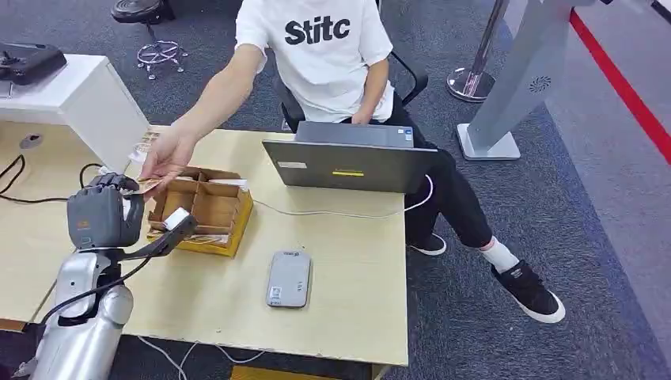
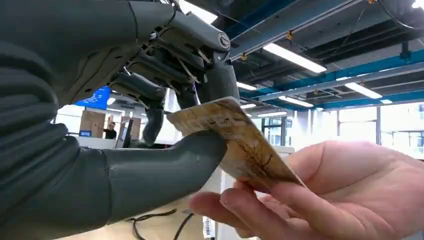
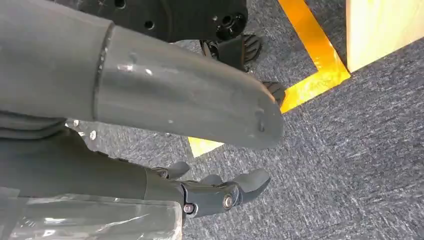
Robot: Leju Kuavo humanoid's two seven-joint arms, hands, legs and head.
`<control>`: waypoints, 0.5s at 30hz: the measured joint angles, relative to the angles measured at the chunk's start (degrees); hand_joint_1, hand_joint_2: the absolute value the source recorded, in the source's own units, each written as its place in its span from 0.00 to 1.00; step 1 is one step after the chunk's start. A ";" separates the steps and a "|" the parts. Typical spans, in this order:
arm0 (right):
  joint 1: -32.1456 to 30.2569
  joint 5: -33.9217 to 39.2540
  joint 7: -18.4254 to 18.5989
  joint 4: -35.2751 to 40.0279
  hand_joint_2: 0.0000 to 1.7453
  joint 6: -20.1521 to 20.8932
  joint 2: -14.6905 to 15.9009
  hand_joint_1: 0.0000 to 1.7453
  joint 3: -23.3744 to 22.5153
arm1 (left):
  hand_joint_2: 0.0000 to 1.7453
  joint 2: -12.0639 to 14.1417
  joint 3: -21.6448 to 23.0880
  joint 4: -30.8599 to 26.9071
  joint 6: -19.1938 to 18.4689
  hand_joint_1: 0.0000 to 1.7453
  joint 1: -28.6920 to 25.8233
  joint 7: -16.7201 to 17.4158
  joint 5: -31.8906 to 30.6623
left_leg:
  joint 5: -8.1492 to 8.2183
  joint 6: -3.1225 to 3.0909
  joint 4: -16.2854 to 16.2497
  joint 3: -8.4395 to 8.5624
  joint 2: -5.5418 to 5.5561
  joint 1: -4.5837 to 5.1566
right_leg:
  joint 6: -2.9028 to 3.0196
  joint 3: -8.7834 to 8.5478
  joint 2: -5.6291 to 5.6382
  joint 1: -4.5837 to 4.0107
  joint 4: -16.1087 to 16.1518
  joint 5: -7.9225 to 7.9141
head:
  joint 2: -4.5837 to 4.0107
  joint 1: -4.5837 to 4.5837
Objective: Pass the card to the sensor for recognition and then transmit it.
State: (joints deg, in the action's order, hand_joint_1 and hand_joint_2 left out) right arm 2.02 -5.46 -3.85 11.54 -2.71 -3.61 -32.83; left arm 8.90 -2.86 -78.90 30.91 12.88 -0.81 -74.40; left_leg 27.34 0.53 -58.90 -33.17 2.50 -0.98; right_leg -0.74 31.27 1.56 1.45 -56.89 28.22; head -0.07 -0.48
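Head view: the left hand [image 1: 101, 212] is raised over the table [image 1: 348, 269], at about 9 o'clock from the sensor [image 1: 288, 278], a flat grey pad lying well apart from it. At the hand's 1 o'clock a person's hand [image 1: 164, 158] meets it at the card [image 1: 149, 185], just beside the cardboard box [image 1: 207, 212] with compartments. A grey laptop [image 1: 348, 158] stands at 12 o'clock from the sensor.

Left wrist view: the left hand [image 2: 165, 115] pinches the card [image 2: 235, 140] between thumb and darker fingers [image 2: 220, 80], while the person's hand [image 2: 330, 195] also holds its other end.

Right wrist view: the right hand [image 3: 200, 150] hangs over grey carpet [image 3: 350, 150], holding nothing, its fingers loosely apart.
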 joint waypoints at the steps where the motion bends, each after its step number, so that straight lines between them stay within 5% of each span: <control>1: 0.01 -0.15 0.00 0.00 0.00 0.04 -0.04 0.00 0.00 | 1.00 0.00 0.00 0.00 0.26 1.00 -0.01 -0.04 -0.02 | 0.00 0.00 0.00 0.00 -0.01 0.00 | 0.00 0.00 0.01 0.00 0.00 0.00 | 0.00 -0.02; 15: 0.05 -1.84 0.02 0.00 0.00 -0.11 -0.48 0.00 0.00 | 1.00 -3.51 1.53 -1.96 5.75 1.00 -1.33 -6.23 2.84 | 0.00 0.00 -0.01 0.00 0.02 0.01 | 0.00 0.00 -0.02 0.01 0.01 0.00 | 0.00 0.00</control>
State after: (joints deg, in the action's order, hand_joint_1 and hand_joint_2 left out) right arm 2.07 -7.30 -3.82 11.54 -2.82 -4.09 -32.83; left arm 5.38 -1.34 -80.87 36.66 11.55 -7.04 -71.56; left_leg 27.34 0.53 -58.91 -33.17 2.52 -0.96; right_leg -0.74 31.27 1.54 1.46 -56.87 28.22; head -0.07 -0.48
